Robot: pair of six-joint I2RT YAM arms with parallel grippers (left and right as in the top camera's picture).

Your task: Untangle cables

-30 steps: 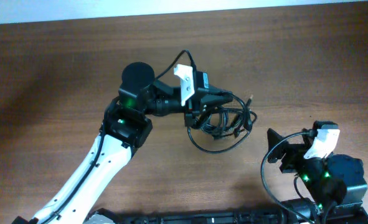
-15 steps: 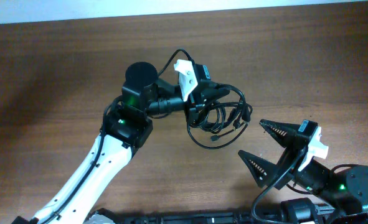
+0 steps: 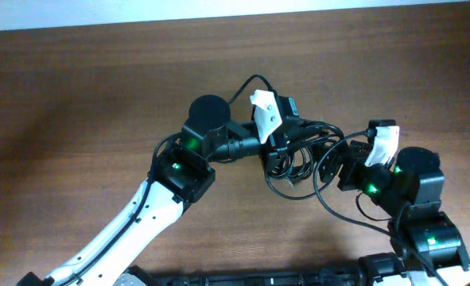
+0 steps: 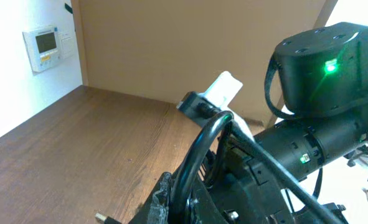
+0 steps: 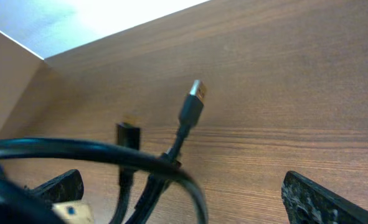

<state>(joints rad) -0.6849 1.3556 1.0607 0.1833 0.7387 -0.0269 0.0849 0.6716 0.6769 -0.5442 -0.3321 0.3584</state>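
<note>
The left gripper (image 3: 286, 147) is reaching out over the middle of the brown wooden table (image 3: 75, 95) with its jaws pinched down tight on the cables (image 3: 302, 159), and the black bundle is hanging in loose loops from its tip, drooping just to the right of it. From the left wrist camera a thick black loop is rising straight out of the closed jaws and arching up in front of the lens. The right gripper (image 3: 338, 163) is coming in from the right side and facing the bundle, right up against it in the overhead view, though I cannot tell from there whether it is touching. Its jaws are standing wide apart: in the right wrist view the ribbed fingers (image 5: 320, 199) are sitting at the far left and far right lower corners with nothing clamped between them. A cable strand is sweeping across between them in that view, and a thinner cord is running up from it to a plug (image 5: 193, 102) with a metal end that is pointing upward, clear of the wood. A second, darker plug (image 5: 129, 134) is showing just to the left of it. The right arm's body is filling the right side of the left wrist view, a green light (image 4: 327, 65) glowing on it.
</note>
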